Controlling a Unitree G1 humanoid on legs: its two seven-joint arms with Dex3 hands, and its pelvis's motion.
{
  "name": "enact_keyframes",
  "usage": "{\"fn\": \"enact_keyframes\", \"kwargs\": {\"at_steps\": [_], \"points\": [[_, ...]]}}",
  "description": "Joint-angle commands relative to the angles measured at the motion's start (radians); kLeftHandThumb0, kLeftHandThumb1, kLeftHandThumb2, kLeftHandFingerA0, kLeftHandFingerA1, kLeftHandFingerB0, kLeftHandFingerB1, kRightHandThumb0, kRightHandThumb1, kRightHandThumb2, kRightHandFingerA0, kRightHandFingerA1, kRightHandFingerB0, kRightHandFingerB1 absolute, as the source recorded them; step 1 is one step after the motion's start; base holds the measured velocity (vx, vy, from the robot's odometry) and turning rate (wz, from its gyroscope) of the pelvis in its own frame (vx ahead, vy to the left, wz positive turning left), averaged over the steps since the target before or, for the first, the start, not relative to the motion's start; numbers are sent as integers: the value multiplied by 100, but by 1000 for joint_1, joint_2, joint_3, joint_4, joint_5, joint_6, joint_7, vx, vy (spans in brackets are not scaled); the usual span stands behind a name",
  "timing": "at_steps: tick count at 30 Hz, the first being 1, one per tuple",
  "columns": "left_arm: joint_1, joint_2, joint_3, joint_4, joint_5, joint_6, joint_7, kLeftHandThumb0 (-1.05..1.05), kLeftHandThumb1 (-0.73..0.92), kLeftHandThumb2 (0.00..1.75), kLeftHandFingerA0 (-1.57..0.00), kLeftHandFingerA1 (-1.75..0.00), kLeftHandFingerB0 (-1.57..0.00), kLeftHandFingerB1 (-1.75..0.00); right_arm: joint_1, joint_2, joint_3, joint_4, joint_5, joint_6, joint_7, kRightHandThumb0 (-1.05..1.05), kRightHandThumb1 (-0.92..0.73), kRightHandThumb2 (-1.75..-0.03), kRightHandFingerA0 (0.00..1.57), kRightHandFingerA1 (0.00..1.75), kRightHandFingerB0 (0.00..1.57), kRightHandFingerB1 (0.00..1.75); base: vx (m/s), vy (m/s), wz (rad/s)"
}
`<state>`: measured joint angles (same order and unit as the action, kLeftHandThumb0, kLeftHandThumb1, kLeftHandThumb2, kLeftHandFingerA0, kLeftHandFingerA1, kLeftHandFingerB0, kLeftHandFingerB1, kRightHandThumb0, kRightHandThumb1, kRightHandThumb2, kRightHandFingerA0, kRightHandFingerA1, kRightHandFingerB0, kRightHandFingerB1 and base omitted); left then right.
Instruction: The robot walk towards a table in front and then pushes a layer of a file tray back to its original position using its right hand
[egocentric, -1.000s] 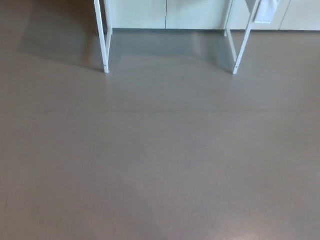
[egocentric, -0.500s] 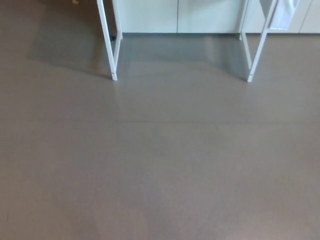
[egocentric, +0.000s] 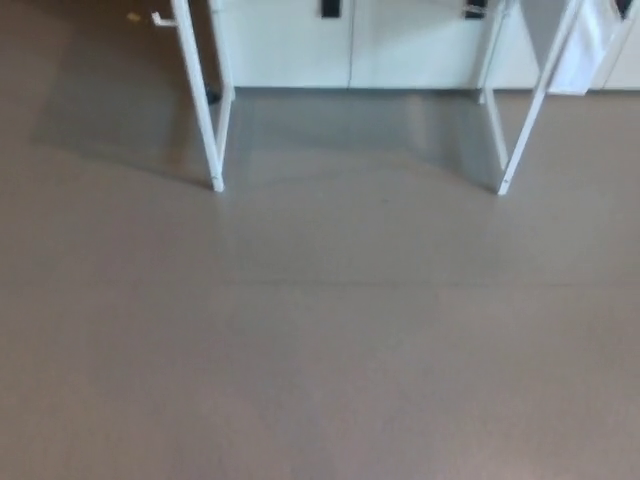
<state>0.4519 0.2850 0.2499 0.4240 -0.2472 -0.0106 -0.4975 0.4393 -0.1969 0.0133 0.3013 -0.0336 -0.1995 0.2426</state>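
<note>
1. Neither robot hand shows in the head view, so the state of the fingers cannot be told.
2. The file tray is out of sight.
3. Smooth grey-brown floor (egocentric: 320, 340) fills the view.
4. Thin white bench legs (egocentric: 205, 120) stand before pale cabinet panels (egocentric: 290, 45).

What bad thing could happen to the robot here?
It might bump the white table legs ahead, since only their lower parts show. The tabletop and file tray are out of view, so the robot cannot yet aim its push. Something white hangs by the right leg and could perhaps snag an arm. Neither hand shows.
</note>
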Motion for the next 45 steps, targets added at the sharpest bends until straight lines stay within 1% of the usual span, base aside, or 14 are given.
{"fn": "enact_keyframes", "kwargs": {"at_steps": [1, 10, 11, 12, 13, 15, 23, 34, 36, 38, 42, 43, 44, 45], "points": [[10, 6, 2, -8, 10, -25, 3, -6, 52, 56, -54, -42, -37, -37, 0, -12, 2, 0, -10, 10, -7, -4, -60, -57, 53, 54, 34, 44, 302, 156, 2], [15, 9, -3, -13, 20, -31, 11, -9, 50, 56, -55, -42, -37, -37, 3, -14, 7, 4, -12, 0, -9, -4, -60, -57, 52, 55, 33, 44, 286, 10, 12], [14, 9, -2, -14, 20, -29, 12, -9, 51, 56, -55, -43, -37, -37, 3, -14, 7, 3, -11, 0, -8, -3, -43, -88, 44, 64, 24, 55, 404, -156, 24], [14, 10, -2, -18, 21, -25, 14, -9, 51, 56, -55, -43, -37, -37, 3, -13, 7, 4, -8, -1, -5, -3, -43, -88, 44, 64, 24, 55, 447, -132, 85], [11, 10, -3, -15, 28, -24, 23, -10, 50, 56, -56, -43, -37, -37, 2, -15, 8, 6, -8, -4, -4, -4, -61, -57, 52, 55, 32, 44, 391, 42, 27], [12, 14, -11, -19, 46, -29, 36, -14, 49, 57, -57, -43, -38, -37, -1, -16, 8, 10, -9, -5, -7, -4, -60, -57, 53, 54, 33, 43, 379, 66, 43], [-2, 17, -10, 5, 41, -55, 25, -13, 49, 56, -58, -43, -38, -37, -16, -18, 10, 11, -12, 6, -8, -6, -60, -57, 52, 55, 33, 44, 280, -39, -5], [0, 15, -8, 5, 39, -65, 20, -14, 48, 57, -61, -45, -39, -39, -16, -18, 10, 6, -7, 20, -4, -4, -60, -57, 53, 53, 34, 43, 413, 111, -12], [-6, 24, -15, 25, 57, -82, 21, -12, 52, 55, -63, -42, -40, -36, -14, -17, 12, 6, -9, 20, -5, -4, -60, -57, 53, 53, 34, 43, 313, -31, 17], [-5, 22, -12, 20, 49, -70, 21, -16, 46, 57, -61, -44, -39, -38, -14, -16, 11, 13, -3, 10, 0, -5, -60, -57, 52, 55, 33, 44, 255, -107, 18], [-7, 23, -10, 27, 44, -80, 11, -15, 47, 57, -60, -45, -39, -39, -11, -22, 16, 11, -17, 3, -6, -7, -60, -57, 52, 53, 34, 43, 351, -198, 25], [-9, 23, -12, 29, 52, -82, 23, -12, 50, 54, -65, -43, -43, -37, -10, -20, 14, 6, -12, 14, -5, -6, -41, -86, 44, 63, 25, 55, 517, -334, 50], [-9, 23, -13, 31, 56, -83, 28, -12, 50, 54, -65, -43, -43, -37, -10, -20, 14, 3, -9, 19, -4, -6, -41, -86, 44, 63, 25, 55, 493, -311, 58], [-9, 23, -14, 30, 56, -87, 25, -12, 51, 54, -65, -43, -43, -37, -11, -22, 16, 0, -15, 20, -8, -5, -60, -57, 52, 53, 34, 43, 338, -204, 32]]}}
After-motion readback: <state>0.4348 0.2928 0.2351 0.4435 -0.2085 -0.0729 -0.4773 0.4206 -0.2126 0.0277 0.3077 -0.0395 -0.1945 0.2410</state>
